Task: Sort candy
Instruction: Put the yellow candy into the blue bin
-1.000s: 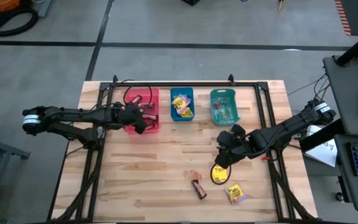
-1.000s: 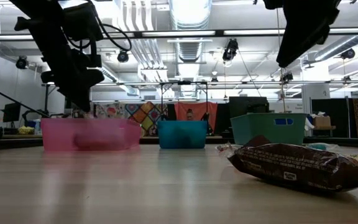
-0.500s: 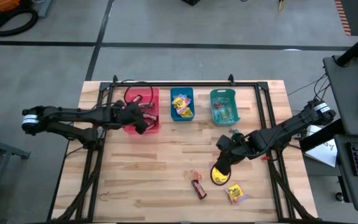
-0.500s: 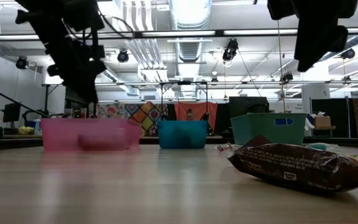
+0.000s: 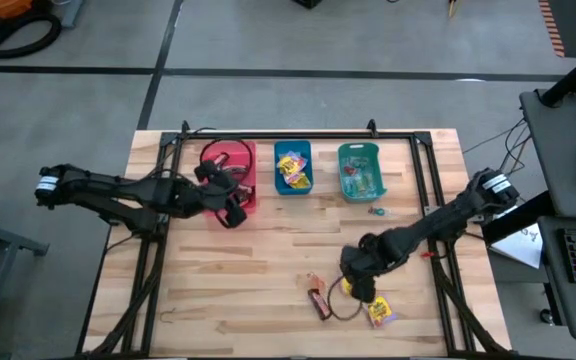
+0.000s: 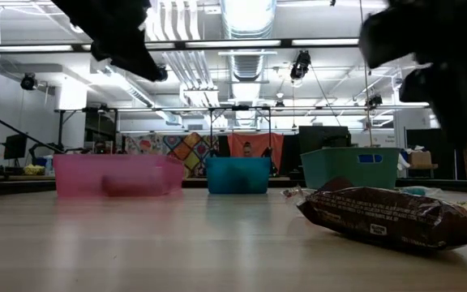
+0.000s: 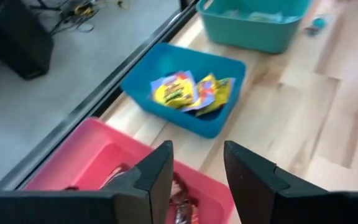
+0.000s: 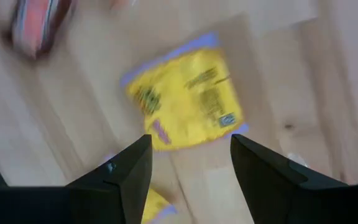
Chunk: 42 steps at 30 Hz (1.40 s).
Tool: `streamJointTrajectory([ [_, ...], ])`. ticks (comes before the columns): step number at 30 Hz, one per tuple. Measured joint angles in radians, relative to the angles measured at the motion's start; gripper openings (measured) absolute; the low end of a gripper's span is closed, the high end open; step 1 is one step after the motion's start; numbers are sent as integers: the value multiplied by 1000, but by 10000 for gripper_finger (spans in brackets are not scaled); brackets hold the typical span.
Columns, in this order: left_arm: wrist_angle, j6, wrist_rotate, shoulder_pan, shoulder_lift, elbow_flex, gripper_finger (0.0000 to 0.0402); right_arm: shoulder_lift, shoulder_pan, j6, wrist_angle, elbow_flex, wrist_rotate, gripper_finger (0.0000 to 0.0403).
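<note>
Nearest, at the surface's (image 5: 218, 270) 6 o'clock edge, loose candy: a dark brown-red bar (image 5: 318, 300) and a yellow packet (image 5: 379, 311), with an orange-tinted piece (image 5: 314, 281) just beyond the bar. Right jaws (image 5: 360, 290) hang low between bar and packet, spread wide, nothing in them; right wrist view shows a yellow packet (image 8: 186, 99) lying flat on the wood just past the two fingers (image 8: 132, 174), not touched. Low view has the brown bar (image 6: 387, 217) big in front at 3 o'clock.

Farther in, a tiny teal twist piece (image 5: 375, 211) sits alone near the teal bin (image 5: 358, 170). Left jaws (image 5: 232, 203) hover over the near edge of the red bin (image 5: 230, 176), partly open, empty. Left wrist view: fingers (image 7: 157, 177) apart over the red bin (image 7: 98, 155), dark bars inside it.

Far row toward 12 o'clock: red bin, blue bin (image 5: 293, 167) holding yellow packets (image 7: 191, 92), teal bin with pale pieces.
</note>
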Motion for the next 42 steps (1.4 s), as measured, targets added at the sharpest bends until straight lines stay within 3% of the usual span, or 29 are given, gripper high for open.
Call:
streamJointTrajectory([
  [4, -1, 11, 0, -33, -3, 7, 123, 45, 63, -126, 2, 0, -15, 205],
  [12, -3, 9, -1, -43, 8, 0, 115, 128, 135, -97, 76, 0, 53, 199],
  [22, 0, 10, -1, -43, 10, -1, 113, 214, 139, -58, 120, 1, 143, 192],
  [26, -1, 11, -1, -43, 10, -1, 113, 223, 139, -59, 120, 3, 143, 163],
  [37, -1, 10, -1, -43, 27, -1, 113, 221, 139, -64, 126, 1, 141, 22],
  [42, -1, 10, -1, -43, 41, -1, 113, 211, 138, -67, 126, 0, 140, 10],
])
